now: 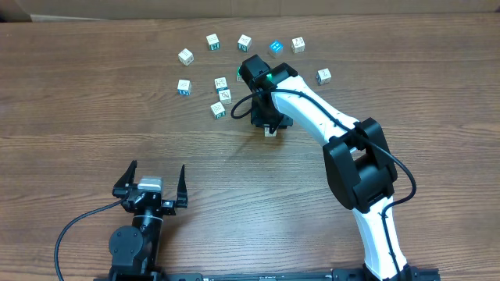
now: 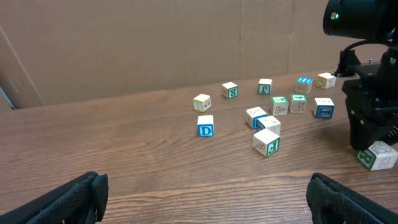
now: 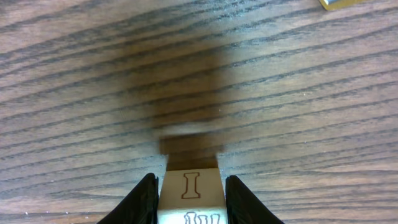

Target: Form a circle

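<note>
Several small whitish letter cubes lie scattered at the far middle of the table, among them a cube at the far left (image 1: 185,56), a cube at the right (image 1: 323,76) and a near cube (image 1: 218,110); they make a loose arc with a small cluster inside, not a closed circle. My right gripper (image 1: 270,129) points down just in front of them, shut on a letter cube (image 3: 191,186) marked "I" that sits at or just above the wood (image 2: 377,155). My left gripper (image 1: 155,172) stands wide open near the front edge, holding nothing (image 2: 205,193).
A cube with a bright-blue top (image 1: 275,47) sits in the far row between two whitish ones. The white right arm (image 1: 328,121) crosses the table from the front right. A cardboard wall (image 2: 155,43) runs along the far edge.
</note>
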